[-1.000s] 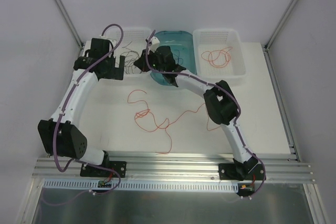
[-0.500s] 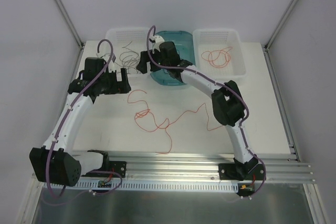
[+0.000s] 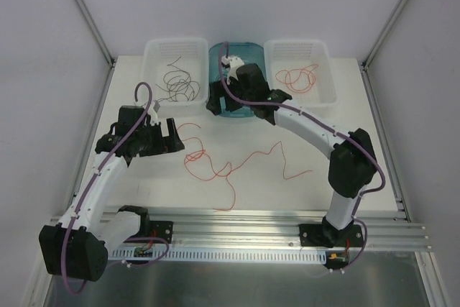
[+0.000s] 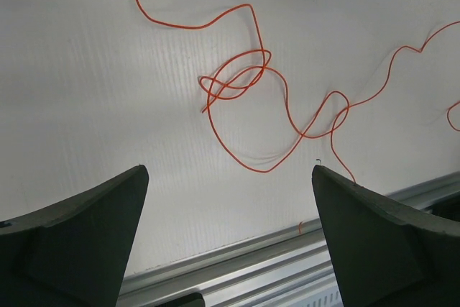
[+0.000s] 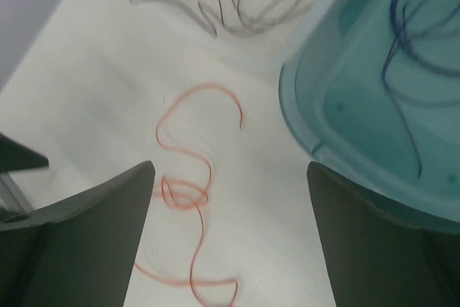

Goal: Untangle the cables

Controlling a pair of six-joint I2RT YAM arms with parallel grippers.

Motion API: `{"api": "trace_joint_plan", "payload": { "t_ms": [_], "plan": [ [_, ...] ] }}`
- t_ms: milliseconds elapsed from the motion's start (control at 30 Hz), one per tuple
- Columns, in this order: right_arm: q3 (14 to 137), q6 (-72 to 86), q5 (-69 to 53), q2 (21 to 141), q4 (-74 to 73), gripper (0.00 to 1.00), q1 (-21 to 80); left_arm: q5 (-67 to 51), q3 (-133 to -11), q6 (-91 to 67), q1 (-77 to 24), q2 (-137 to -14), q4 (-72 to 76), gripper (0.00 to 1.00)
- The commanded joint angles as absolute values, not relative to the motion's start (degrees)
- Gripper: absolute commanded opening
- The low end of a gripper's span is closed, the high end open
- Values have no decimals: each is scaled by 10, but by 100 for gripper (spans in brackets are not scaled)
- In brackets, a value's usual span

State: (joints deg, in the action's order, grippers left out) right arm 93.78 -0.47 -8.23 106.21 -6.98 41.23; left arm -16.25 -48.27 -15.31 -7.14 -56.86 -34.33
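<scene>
two things have shifted in the last second. the right gripper (image 5: 230, 167), shut a moment ago, now stands wide with nothing between its fingers, above the near edge of the teal bin (image 3: 251, 49). a black-blue cable (image 5: 399, 102) lies in that bin, probably not the one just let go, though the wrist view is blurred. the left gripper (image 4: 228, 170) has drawn back from the left white bin (image 3: 152, 54), which holds the brown cables (image 3: 176, 80). it hovers fully spread and empty over the red cables (image 4: 248, 77), loosely knotted on the table (image 3: 345, 170). that red tangle looks like the main sorting left.
</scene>
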Motion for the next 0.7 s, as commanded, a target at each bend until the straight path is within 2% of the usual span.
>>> {"api": "trace_joint_plan", "payload": {
  "t_ms": [0, 100, 200, 400, 667],
  "plan": [
    [821, -4, -61, 981, -102, 91, 436, -168, -468, -194, -76, -557, -316, 99],
    [723, 19, -60, 919, -111, 91, 447, -163, -470, -190, -82, -558, -313, 99],
    [687, 20, -53, 888, -144, 90, 477, -161, -464, -182, -99, -572, -313, 99],
    [654, 38, -13, 904, -220, 89, 555, -92, -440, -248, -201, -623, -295, 98],
    [621, 95, 26, 925, -226, 83, 594, -47, -368, -340, -218, -651, -192, 91]
  ]
}}
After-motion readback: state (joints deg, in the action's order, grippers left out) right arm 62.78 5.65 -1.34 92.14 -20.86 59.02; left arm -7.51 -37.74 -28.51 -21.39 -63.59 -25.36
